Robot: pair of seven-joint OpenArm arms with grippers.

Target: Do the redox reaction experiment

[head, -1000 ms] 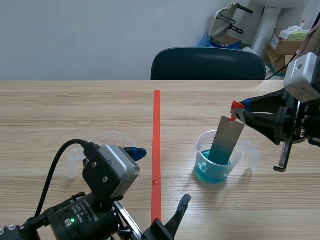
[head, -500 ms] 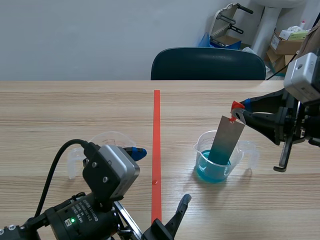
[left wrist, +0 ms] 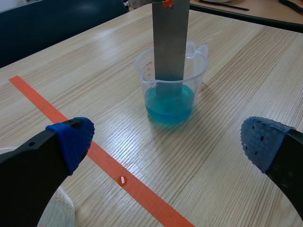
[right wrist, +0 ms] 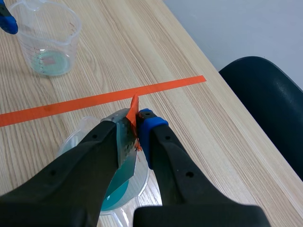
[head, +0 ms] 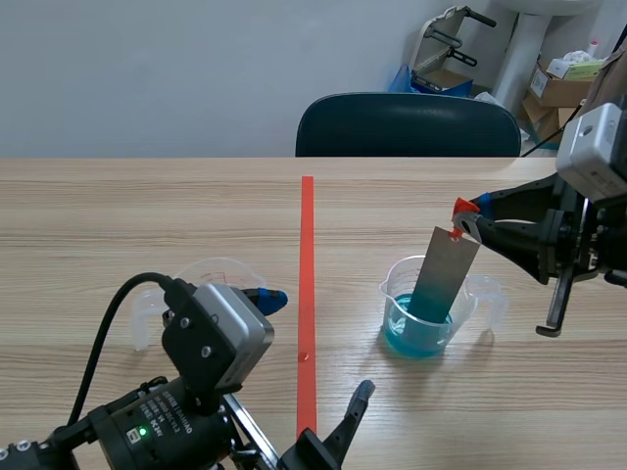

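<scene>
The right claw [head: 468, 223] is squeezing tight on the little orange tag at the very top of the metal strip [head: 443, 274]. That way its pads are sitting up high and dry, away from the wet part. It is holding the strip leaning a bit, with the bottom end dipping into the blue liquid [head: 416, 338] inside the clear cup [head: 390, 299]. I think it is holding it there so the blue stuff is getting time to work on the metal, which is the main part of the experiment. The cup is standing upright on the table [head: 147, 206], to the right of the orange tape line [head: 307, 294]. The left claw [left wrist: 168, 139] is waiting low near the front of the table, with its two fingers spread wide apart and nothing between them. It is facing the cup but is well apart from it, so it is not getting in the way. A second clear cup [right wrist: 68, 35] is sitting on the other side of the tape line with only a thin pale film at its bottom, so I am guessing it is done with its job. For the next move, the right claw is probably going to need to lift the strip straight up and slowly, so the cup is not tipping over.
</scene>
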